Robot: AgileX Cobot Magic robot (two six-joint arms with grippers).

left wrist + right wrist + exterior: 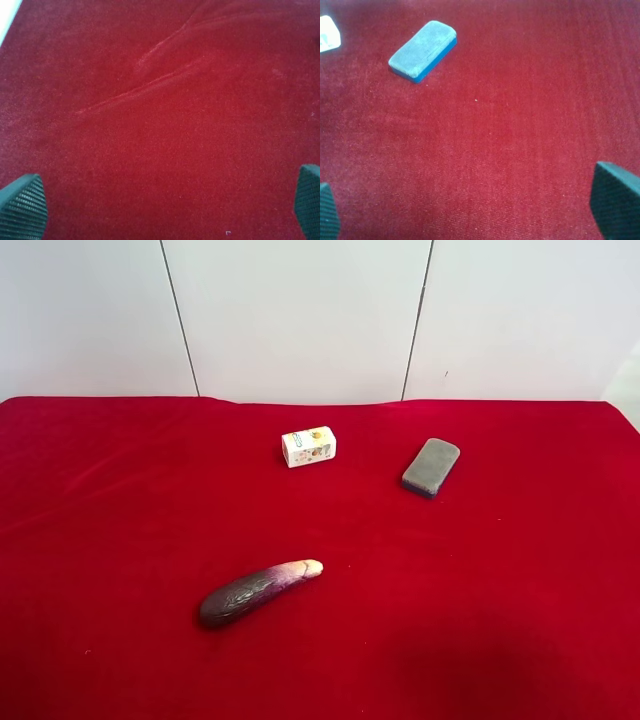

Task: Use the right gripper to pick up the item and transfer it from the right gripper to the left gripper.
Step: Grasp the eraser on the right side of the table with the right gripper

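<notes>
Three things lie on one red cloth [120,500]: one grey block [431,467] at the high view's upper right, one white box [309,447] at upper centre and one eggplant [258,593] at lower centre. Two claws show, the right gripper [471,206] and the left gripper [165,202]. Both are spread wide apart and hold nothing, and the block is untouched.

Only fingertip corners of the right gripper [472,207] poke into its wrist view, same for the left gripper [165,207]; the white box [327,32] is cropped there, print unreadable.
</notes>
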